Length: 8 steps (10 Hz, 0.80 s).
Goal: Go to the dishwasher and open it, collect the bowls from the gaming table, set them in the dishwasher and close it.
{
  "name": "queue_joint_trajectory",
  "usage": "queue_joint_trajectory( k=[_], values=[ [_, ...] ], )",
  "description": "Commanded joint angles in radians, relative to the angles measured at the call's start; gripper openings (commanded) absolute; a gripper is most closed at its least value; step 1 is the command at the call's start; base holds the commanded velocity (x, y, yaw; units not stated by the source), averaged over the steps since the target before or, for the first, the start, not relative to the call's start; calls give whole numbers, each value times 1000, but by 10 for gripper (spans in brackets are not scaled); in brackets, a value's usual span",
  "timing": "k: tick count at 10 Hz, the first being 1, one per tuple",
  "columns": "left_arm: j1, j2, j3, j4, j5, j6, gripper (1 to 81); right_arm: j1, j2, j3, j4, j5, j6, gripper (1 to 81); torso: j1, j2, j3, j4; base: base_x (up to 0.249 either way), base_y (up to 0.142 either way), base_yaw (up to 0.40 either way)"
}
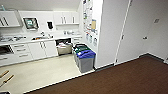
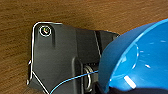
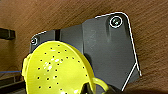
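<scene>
We carry one bowl per arm so both travel in a single trip: the glossy blue plastic bowl [image 2: 140,60] sits at our left wrist, the perforated yellow-green plastic bowl [image 3: 56,68] at our right. Each pincer is closed on its bowl. The open under-counter dishwasher [image 1: 63,46] waits ahead across the kitchenette's pale floor [image 1: 42,72].
</scene>
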Motion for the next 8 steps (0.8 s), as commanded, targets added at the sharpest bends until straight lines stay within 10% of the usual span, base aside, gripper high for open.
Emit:
queue_joint_trajectory(
  k=[1,8],
  values=[
    [-41,-24,12,-1,18,4,10,36,-19,3,-13,-35,-4,10,0,0,0,0,88,67,0],
    [-41,-24,12,-1,16,2,10,36,-17,3,-13,-35,-4,10,0,0,0,0,87,67,0]
  ],
)
